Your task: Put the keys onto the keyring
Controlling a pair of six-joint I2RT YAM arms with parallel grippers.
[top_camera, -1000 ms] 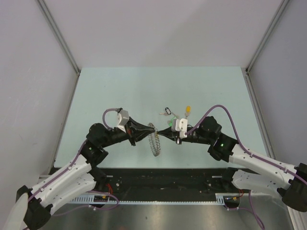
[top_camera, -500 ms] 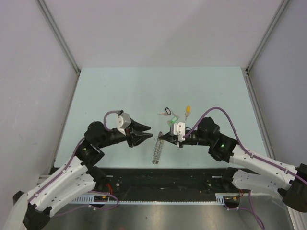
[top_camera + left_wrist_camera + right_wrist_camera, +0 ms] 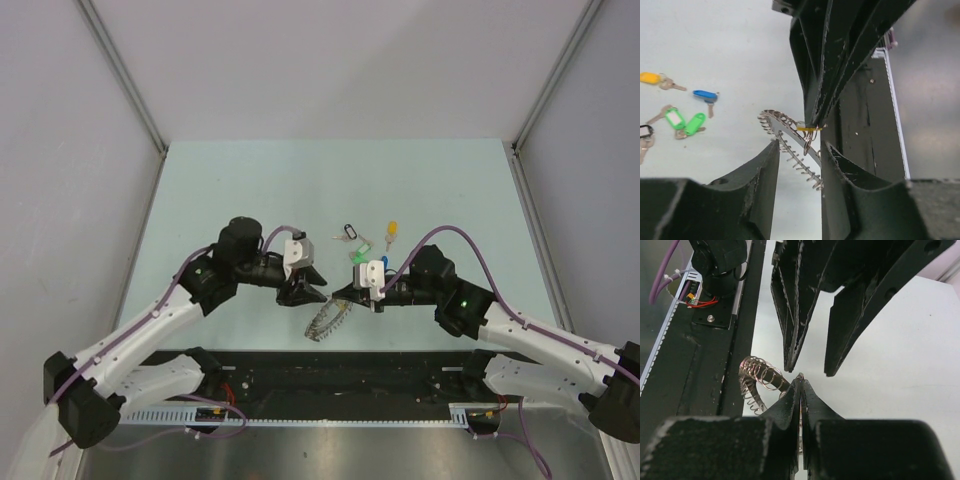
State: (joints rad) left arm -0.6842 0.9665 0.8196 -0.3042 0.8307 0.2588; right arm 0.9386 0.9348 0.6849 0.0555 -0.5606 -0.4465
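Near the front edge of the bench (image 3: pixel 230 190), between the two arms, the keyring (image 3: pixel 327 318) is hanging tilted from the tip of the right pincer (image 3: pixel 344 293). No key is sitting on it yet. The keys (image 3: pixel 366 243) are lying loose in a small cluster further back on the bench, well apart from the ring. The left wrist view is showing black, two green, blue and yellow heads.

Risks, as judged:
- The right pincer is pinching only a thin bit of wire at its very tips, so a nudge may be enough to swing or twist the ring out.
- A dropped ring could be landing on the dark frame (image 3: pixel 400 365) beyond the bench edge.
- The left pincer (image 3: pixel 799 146) closing off-centre on the coil could be dragging it out of the right grip.

Right pincer: fully closed, its tips clamping the ring's wire.

Left pincer: standing partly open and holding nothing. Its jaws are close to the coiled rim, which is not passing through the gap. I cannot tell whether either finger is touching the coil.
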